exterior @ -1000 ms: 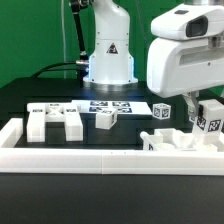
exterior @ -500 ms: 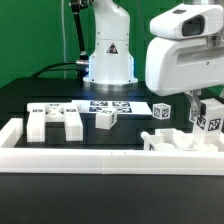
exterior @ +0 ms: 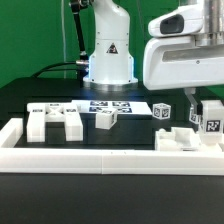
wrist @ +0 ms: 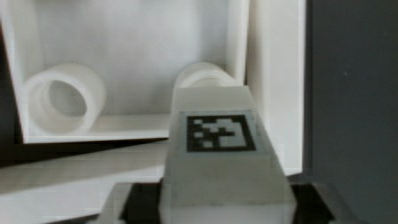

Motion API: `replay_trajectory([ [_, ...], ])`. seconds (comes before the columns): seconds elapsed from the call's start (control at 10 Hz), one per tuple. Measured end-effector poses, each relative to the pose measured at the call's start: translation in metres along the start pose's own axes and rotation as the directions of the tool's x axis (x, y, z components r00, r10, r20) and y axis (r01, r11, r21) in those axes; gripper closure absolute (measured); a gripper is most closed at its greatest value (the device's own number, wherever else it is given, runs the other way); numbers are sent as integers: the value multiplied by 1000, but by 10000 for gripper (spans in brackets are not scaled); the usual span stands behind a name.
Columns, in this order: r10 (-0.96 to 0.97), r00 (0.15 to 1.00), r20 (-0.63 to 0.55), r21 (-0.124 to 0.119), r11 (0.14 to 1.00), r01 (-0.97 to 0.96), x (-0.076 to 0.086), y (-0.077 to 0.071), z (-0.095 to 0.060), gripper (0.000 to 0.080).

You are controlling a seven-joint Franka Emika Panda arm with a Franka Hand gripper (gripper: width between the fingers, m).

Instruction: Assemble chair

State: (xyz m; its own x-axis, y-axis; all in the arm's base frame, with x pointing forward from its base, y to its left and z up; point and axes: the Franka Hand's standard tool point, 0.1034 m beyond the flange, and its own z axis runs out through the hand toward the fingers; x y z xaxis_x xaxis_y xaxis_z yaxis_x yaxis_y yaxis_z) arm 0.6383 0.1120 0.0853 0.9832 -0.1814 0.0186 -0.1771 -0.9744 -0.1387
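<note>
Gripper (wrist: 221, 198) clamps a white tagged post (wrist: 221, 110), its jaws pressed to both sides of the post, at the exterior view's right.

A low white frame (exterior: 90, 156) borders the black table (exterior: 130, 132) along the front and the exterior view's left, and the chair's loose parts lie inside it. The largest, a blocky slotted piece (exterior: 55, 122), sits near the frame's corner at the exterior view's left.

A recessed part (exterior: 183, 141) lies by the front rail, just under the gripper. In the wrist view its shallow hollow holds two round rings (wrist: 63, 100).

A small tagged block (exterior: 107, 118) and a tagged cube (exterior: 163, 112) rest near the marker board (exterior: 112, 104).

All parts are matte white with black-and-white square tags.
</note>
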Motion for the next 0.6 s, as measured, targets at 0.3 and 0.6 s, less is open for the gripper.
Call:
replay_trajectory([
  [0.3,267,963,-20,7,964,-267,0,-5,1,508],
  [0.6,467,884,-19,10,884,-467,1,-4,1,508],
])
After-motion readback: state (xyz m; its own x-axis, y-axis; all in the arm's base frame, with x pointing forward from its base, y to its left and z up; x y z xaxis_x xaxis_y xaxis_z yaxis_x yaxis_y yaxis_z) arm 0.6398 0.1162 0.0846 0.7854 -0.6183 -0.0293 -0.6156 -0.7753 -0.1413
